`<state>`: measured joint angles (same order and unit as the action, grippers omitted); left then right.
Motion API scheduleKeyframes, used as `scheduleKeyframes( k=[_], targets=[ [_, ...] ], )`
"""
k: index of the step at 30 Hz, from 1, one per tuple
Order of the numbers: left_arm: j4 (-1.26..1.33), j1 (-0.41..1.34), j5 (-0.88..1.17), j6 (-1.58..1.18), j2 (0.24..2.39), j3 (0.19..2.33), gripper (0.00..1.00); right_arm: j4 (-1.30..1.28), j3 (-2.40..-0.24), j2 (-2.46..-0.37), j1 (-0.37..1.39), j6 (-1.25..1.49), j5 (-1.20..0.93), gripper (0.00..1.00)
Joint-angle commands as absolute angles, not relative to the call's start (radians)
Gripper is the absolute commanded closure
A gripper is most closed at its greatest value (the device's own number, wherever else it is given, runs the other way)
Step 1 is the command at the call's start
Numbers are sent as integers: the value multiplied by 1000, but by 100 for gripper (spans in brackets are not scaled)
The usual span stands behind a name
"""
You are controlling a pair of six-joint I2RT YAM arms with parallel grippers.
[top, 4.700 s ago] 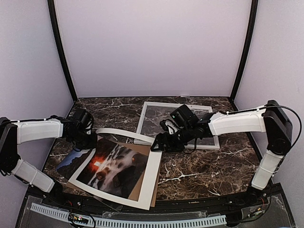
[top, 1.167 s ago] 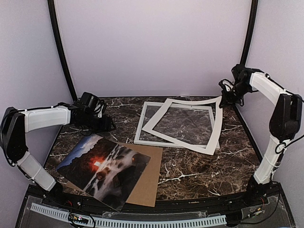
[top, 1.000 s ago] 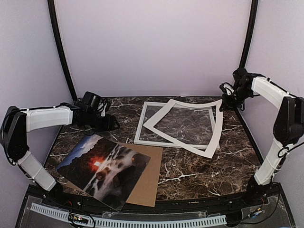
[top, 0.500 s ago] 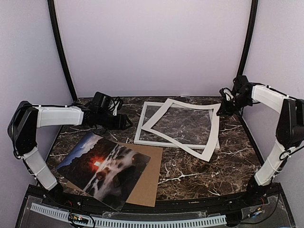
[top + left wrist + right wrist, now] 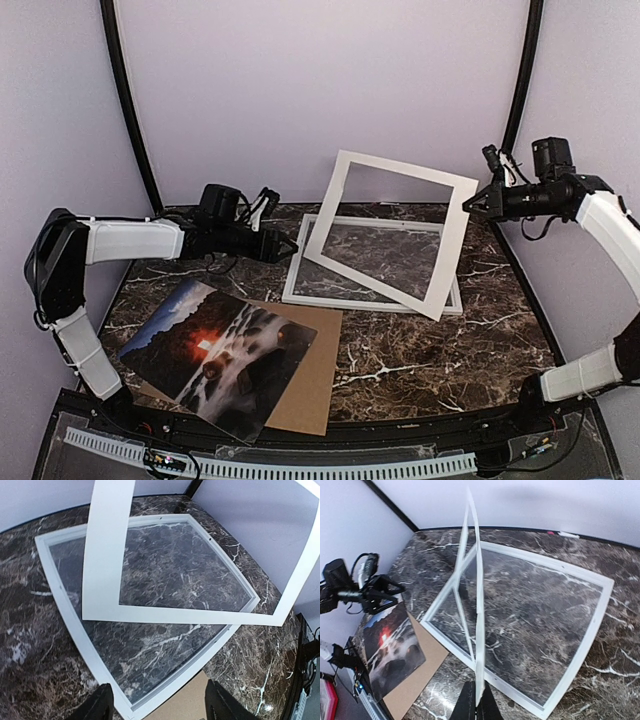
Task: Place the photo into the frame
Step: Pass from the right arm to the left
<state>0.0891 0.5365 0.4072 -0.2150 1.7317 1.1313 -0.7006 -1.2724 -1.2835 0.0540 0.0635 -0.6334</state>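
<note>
Top view: shows the frame (image 5: 74,630) lying flat on the dark marble table (image 5: 420,370), toward the back and right of centre, with marble visible through its see-through middle. Shows the photo (image 5: 215,350) at the near left, face up, resting on a brown cardboard sheet (image 5: 310,390) and overhanging it to the left, only a narrow gap away from the frame.

Right gripper (image 5: 472,203): pinches shut on the far right corner of a flat white paper mat (image 5: 410,176). Holds it up at a steep tilt above the frame, far edge high, near edge low over the frame's near rail. Cannot be told whether that low edge touches the frame. Presents the mat edge-on in the right wrist view, as a thin white line running up from between the closed fingers (image 5: 466,707).

Left gripper (image 5: 290,250): reaches in from the left, points at the frame's left rail and stands just beside it. Keeps its jaws parted to a moderate width, grasping nothing. Shows, in the left wrist view, both fingers (image 5: 97,707) at the bottom edge, spread either side of the frame's near left corner, with a strip of cardboard between them. Cannot be told whether the tips touch the rail or the table
</note>
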Motion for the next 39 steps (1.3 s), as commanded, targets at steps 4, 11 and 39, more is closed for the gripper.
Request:
scheduleKeyframes(
  k=[4,11,39],
  targets=[
    [111,543,477,-17,1684,1238,34,-713,-1309,-1185,161,-64,-847,100],
    [30,542,510,168,1684,1307,31,-749,-1321,-1140,174,-147,-947,100],
    [63,356,1032,122,2101,1635,1,-810,-1322,-1076,189,-139,-964,100]
  ],
)
